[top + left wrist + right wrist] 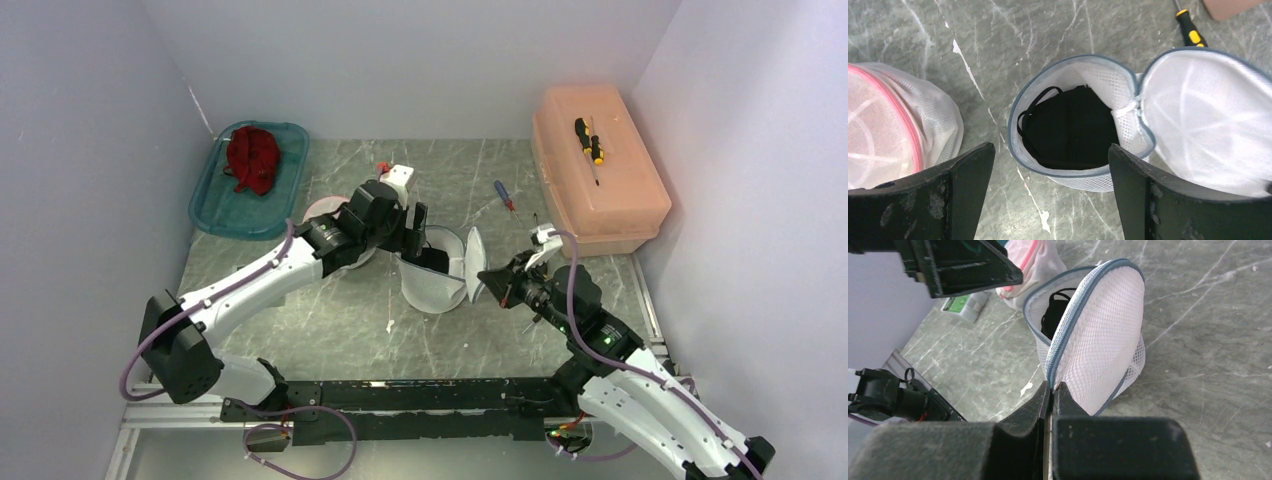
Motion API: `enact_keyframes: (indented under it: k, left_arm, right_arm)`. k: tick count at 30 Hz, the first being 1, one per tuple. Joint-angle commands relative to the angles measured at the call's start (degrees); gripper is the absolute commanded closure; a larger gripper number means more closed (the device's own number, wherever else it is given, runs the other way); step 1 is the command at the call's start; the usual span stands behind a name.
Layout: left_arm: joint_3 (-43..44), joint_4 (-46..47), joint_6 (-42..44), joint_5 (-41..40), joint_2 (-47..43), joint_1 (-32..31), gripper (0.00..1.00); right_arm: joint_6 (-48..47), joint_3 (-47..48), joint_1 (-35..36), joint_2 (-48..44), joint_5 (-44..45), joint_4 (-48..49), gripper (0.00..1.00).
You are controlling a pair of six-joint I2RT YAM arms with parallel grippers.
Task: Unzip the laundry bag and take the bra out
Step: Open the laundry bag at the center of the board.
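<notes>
Hovering over the unzipped laundry bag (430, 292) mid-table in the top view, the left gripper (424, 243) shows jaws wide apart in its wrist view with the black bra (1073, 130) still inside, while the right wrist view shows the right gripper (1050, 390) pinched on the lid flap (1103, 335), so removal remains.

L arm (250, 285) & R arm (650, 400): white shells w/ black joints, purplish cable (571, 275) looped along each; small green LED (606, 341) on R. L gripper (1049, 150): black wedge fingers (968, 195), scuffed grey. R gripper (1050, 385): matte black fingers (1020, 415), blocky body.
</notes>
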Motion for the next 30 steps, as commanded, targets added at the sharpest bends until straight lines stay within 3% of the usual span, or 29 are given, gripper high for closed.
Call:
enact_keyframes:
  k: [1,12,15,21,30]
  left_arm:
    - [0.05,-1.46,-1.02,1.46,2.61,2.17,0.12]
    - [-0.68,-0.3,-2.16,8.14,10.8,6.19,0.27]
    - [-0.96,0.24,-2.44,9.56,11.92,6.61,0.44]
    - [-2.26,2.46,-4.17,8.73,9.44,6.67,0.96]
    - [-1.96,7.3,-5.53,-1.8,-1.31,6.69,0.97]
  right_arm:
    - [-1.58,0.31,-0.18,-3.48,-0.8,2.34,1.0]
    - [-2.22,-1.63,-0.18,-9.33,-2.71,2.0,1.0]
    - [-1.93,-2.33,-0.17,-9.65,-3.09,4.13,1.0]
    - [-0.9,-2.82,-0.17,-6.54,-4.34,15.04,1.0]
    - [-1.73,9.23,-1.14,12.78,-8.44,29.05,1.0]
